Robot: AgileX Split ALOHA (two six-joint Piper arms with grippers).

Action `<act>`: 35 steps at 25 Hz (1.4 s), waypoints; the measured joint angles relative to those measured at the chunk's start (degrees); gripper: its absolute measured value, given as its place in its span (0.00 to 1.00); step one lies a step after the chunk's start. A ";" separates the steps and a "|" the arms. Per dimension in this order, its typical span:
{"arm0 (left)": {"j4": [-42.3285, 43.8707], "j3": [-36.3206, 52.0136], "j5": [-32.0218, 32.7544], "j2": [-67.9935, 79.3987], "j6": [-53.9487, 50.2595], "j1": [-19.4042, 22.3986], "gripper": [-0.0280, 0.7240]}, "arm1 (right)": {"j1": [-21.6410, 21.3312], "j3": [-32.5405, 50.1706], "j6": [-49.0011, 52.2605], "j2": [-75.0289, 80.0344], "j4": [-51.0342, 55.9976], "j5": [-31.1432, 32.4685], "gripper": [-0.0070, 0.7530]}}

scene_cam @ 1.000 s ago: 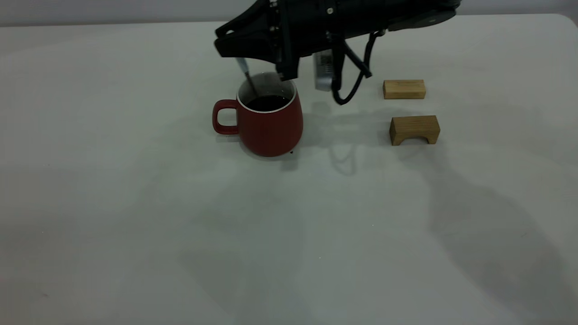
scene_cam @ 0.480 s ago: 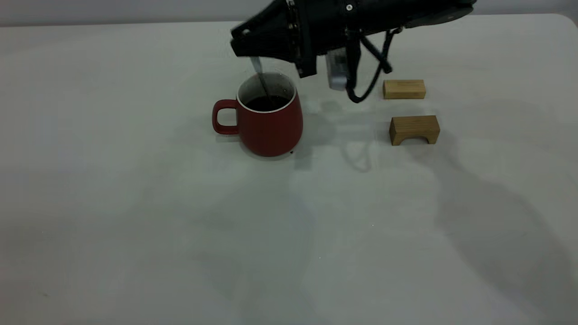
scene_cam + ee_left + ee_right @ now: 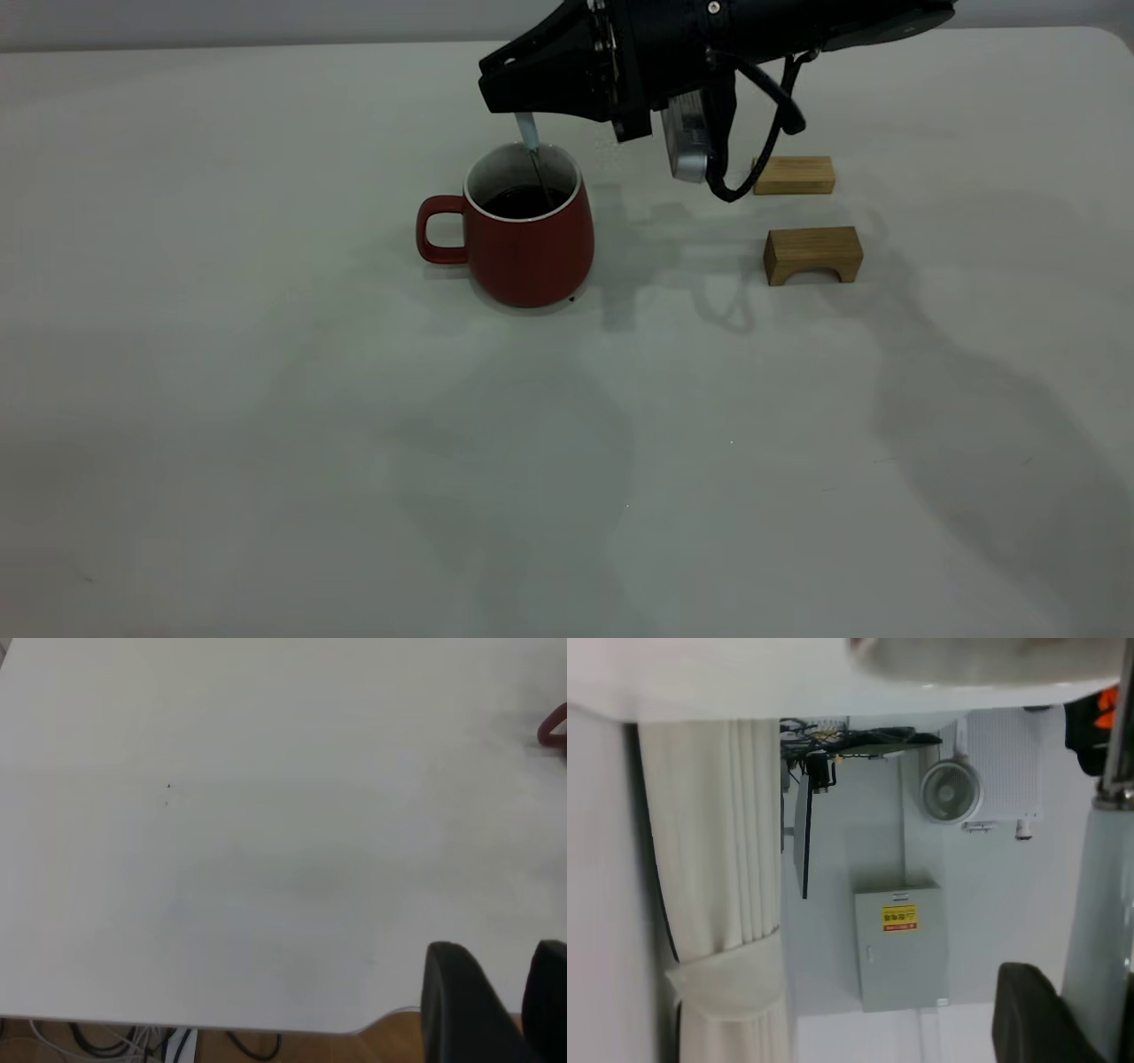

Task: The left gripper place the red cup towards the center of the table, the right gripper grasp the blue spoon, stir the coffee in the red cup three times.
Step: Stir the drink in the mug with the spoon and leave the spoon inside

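The red cup [image 3: 529, 248] stands upright near the middle of the table [image 3: 266, 399], its handle pointing left. Dark coffee [image 3: 518, 204] fills its lower part. My right gripper [image 3: 516, 99] hovers just above the cup's rim, shut on the pale handle of the blue spoon [image 3: 530, 135]. The spoon's metal neck slants down into the coffee, and its bowl is hidden there. In the right wrist view one black finger [image 3: 1036, 1010] shows beside the spoon's handle [image 3: 1099, 930]. My left gripper [image 3: 503, 997] is parked over the table's edge, partly open and empty, with only the cup's handle [image 3: 554, 726] in its view.
Two tan wooden blocks lie to the right of the cup: a flat one [image 3: 793, 175] farther back and an arched one [image 3: 813, 254] nearer. The right arm's cable loop [image 3: 753, 168] hangs close to the flat block. Cables [image 3: 115, 1041] lie on the floor below the table edge.
My right gripper has carried the spoon to the right across the cup, from near the handle side towards the middle, and the arm's cable loop has swung closer to the flat block.
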 joint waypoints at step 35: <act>0.00 0.00 0.00 0.00 0.07 0.00 0.36 | 1.58 -0.05 -12.05 0.06 -6.30 -1.17 0.18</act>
